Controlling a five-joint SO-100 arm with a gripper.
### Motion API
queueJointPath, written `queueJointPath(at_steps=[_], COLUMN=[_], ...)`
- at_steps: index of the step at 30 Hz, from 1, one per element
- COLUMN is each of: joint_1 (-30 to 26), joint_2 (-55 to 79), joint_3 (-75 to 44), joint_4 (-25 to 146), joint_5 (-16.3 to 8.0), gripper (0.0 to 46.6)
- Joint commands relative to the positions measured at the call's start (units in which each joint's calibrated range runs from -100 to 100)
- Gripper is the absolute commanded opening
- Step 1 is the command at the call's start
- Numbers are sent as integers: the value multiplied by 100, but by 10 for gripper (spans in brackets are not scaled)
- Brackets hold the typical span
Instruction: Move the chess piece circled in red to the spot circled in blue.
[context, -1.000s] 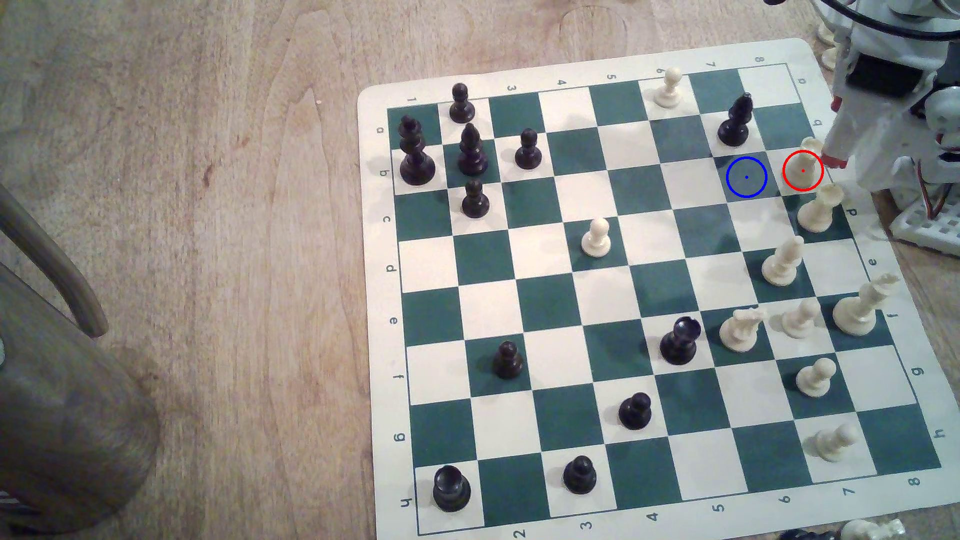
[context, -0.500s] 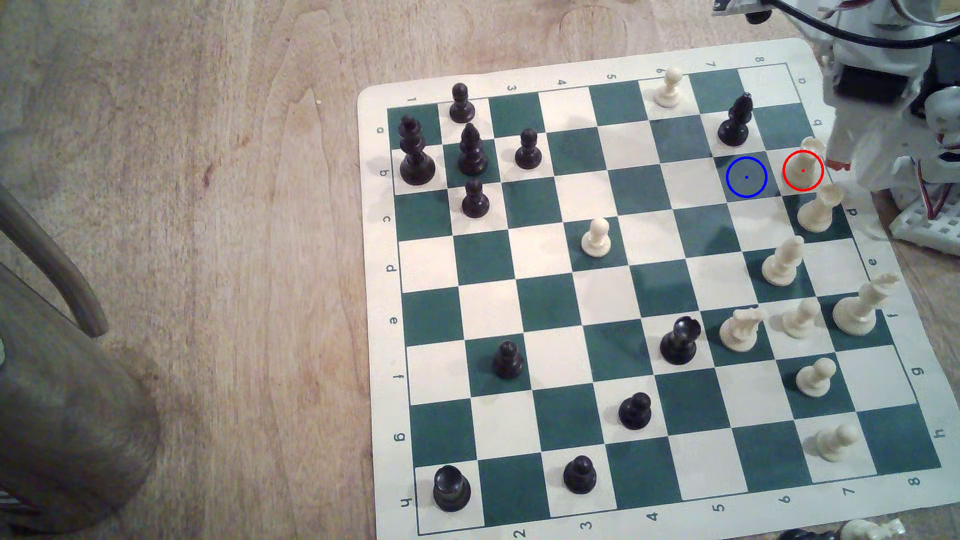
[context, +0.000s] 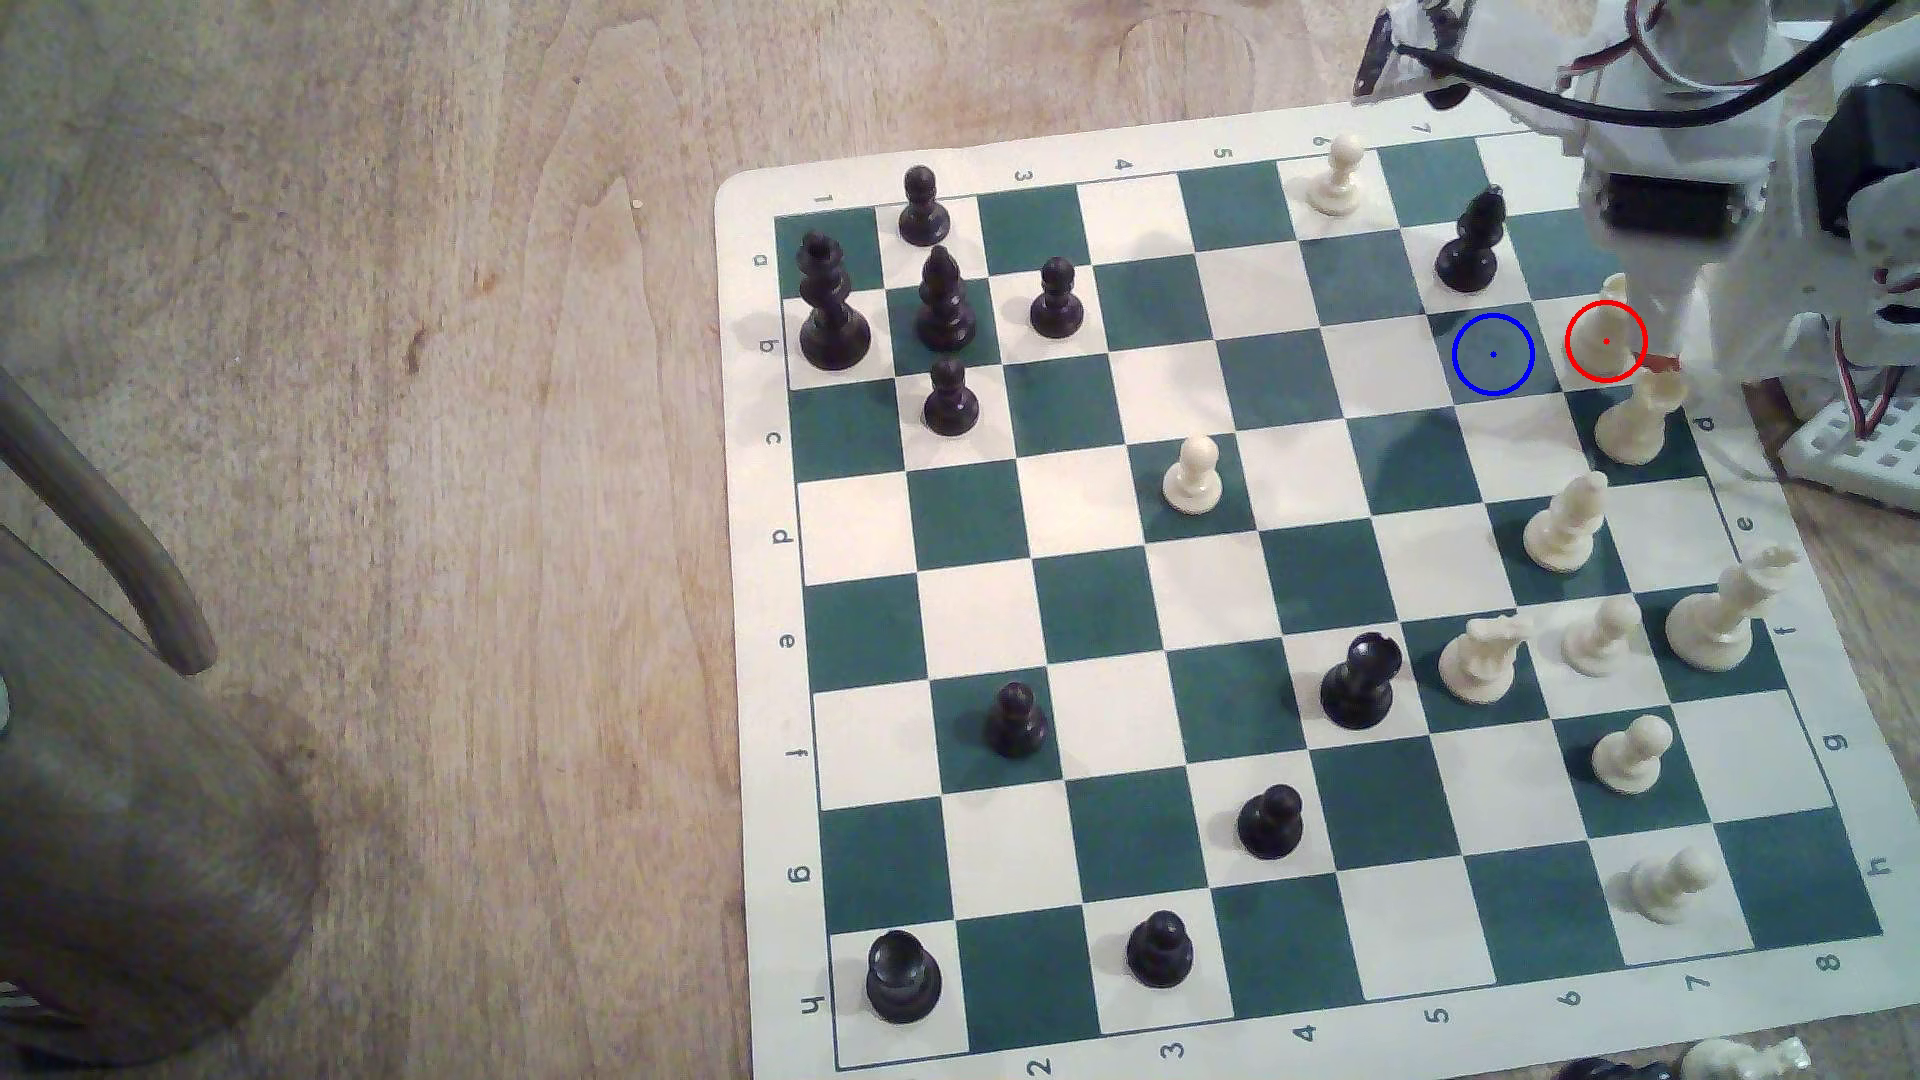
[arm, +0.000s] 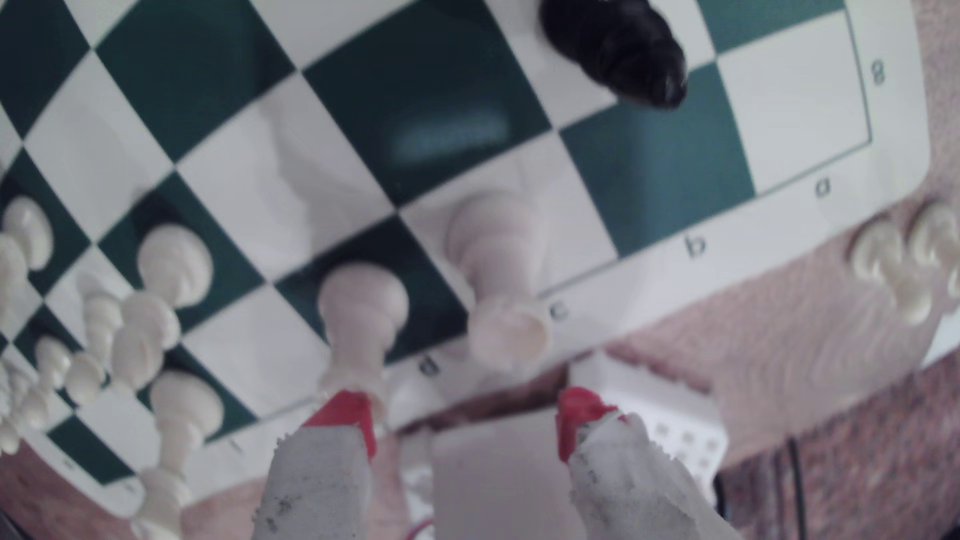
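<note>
Leaning further over the chessboard (context: 1247, 644) than before, the jaws gape wide behind the chess piece (arm: 498, 270).

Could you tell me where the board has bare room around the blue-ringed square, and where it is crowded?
The spot is bare, as are the squares toward the exterior view's left. Crowded: the chess piece beside it, a black piece behind, cream pieces along the right edge.

White arm (context: 1704, 156) (red fingertips (arm: 345, 410))
</note>
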Motion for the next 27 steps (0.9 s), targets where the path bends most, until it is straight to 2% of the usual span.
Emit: queueJointPath(at_steps=[1,27], joint_1=[49,534], joint_2=[235,889], joint_3=[-112,-94], joint_4=[-76,-617], joint_5=[39,234], gripper=[197,191])
